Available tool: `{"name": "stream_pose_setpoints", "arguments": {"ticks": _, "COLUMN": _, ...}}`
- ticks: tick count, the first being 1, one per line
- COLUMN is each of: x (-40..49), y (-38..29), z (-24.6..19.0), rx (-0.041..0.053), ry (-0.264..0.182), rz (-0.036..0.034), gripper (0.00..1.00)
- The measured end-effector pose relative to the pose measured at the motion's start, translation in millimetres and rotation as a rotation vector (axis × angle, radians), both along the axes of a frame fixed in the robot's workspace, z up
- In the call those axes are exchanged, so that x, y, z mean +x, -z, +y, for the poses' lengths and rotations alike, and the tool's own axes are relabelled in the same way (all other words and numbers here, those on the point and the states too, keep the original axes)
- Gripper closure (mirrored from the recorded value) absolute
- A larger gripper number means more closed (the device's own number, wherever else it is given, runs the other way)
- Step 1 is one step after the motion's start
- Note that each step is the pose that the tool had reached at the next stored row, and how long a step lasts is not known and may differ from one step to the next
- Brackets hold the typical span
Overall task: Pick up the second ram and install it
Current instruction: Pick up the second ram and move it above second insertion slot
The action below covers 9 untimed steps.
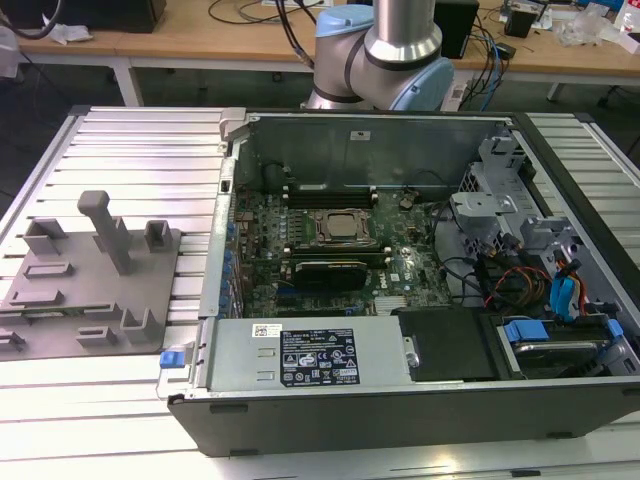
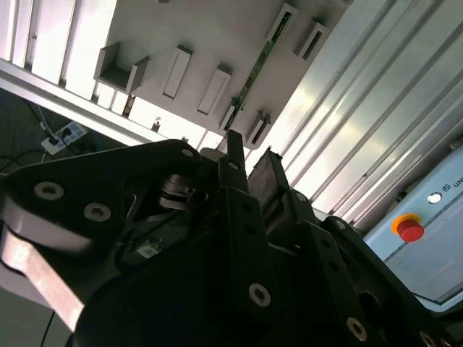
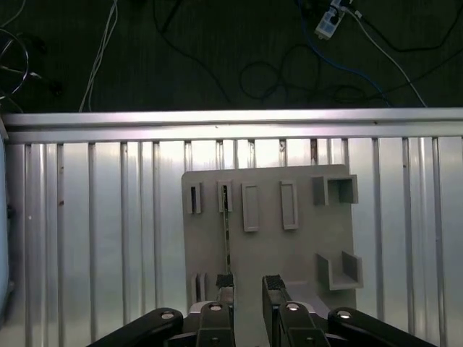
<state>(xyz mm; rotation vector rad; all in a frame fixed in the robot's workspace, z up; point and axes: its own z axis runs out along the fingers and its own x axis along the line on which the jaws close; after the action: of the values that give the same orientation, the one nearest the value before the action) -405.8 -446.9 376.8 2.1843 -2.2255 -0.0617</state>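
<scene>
1. Gripper [image 3: 248,288] [image 2: 252,155]: the two dark fingers [image 3: 224,289] [image 2: 233,155] are spread apart and released, with nothing between them.
2. Second ram [image 3: 227,238] [image 2: 260,61]: a thin green stick standing on its long edge in the grey holder [image 3: 304,246] [image 2: 217,29], seen edge-on in both wrist views. In the first wrist view it lines up with one finger rather than with the gap. The second wrist view shows the fingertips clear of it.
3. The holder [image 1: 60,280] is a flat grey plate with raised slotted blocks, lying on the ribbed metal desk [image 3: 108,217] [image 2: 362,108] [image 1: 130,160].
4. Computer case [image 1: 400,400]: lies open on the desk at the exterior view's right of the holder, with the motherboard [image 1: 330,240] exposed.
5. Arm [image 1: 385,40]: its grey and blue joint stands behind the case.
</scene>
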Motion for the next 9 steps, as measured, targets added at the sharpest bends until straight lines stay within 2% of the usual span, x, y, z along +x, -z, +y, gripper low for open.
{"name": "stream_pose_setpoints", "arguments": {"ticks": 3, "x": 0.0, "y": 1.7, "z": 0.0, "rx": 0.0, "ry": 0.0, "rz": 0.0001, "gripper": 0.7}}
{"name": "stream_pose_setpoints", "arguments": {"ticks": 5, "x": 0.0, "y": 10.8, "z": 0.0, "rx": 0.0, "ry": 0.0, "rz": 0.0, "gripper": 0.7}}
{"name": "stream_pose_setpoints", "arguments": {"ticks": 6, "x": 0.0, "y": 12.5, "z": 0.0, "rx": 0.0, "ry": 0.0, "rz": 0.0, "gripper": 0.7}}
{"name": "stream_pose_setpoints", "arguments": {"ticks": 9, "x": 0.0, "y": 14.0, "z": 0.0, "rx": 0.0, "ry": 0.0, "rz": 0.0001, "gripper": 0.7}}
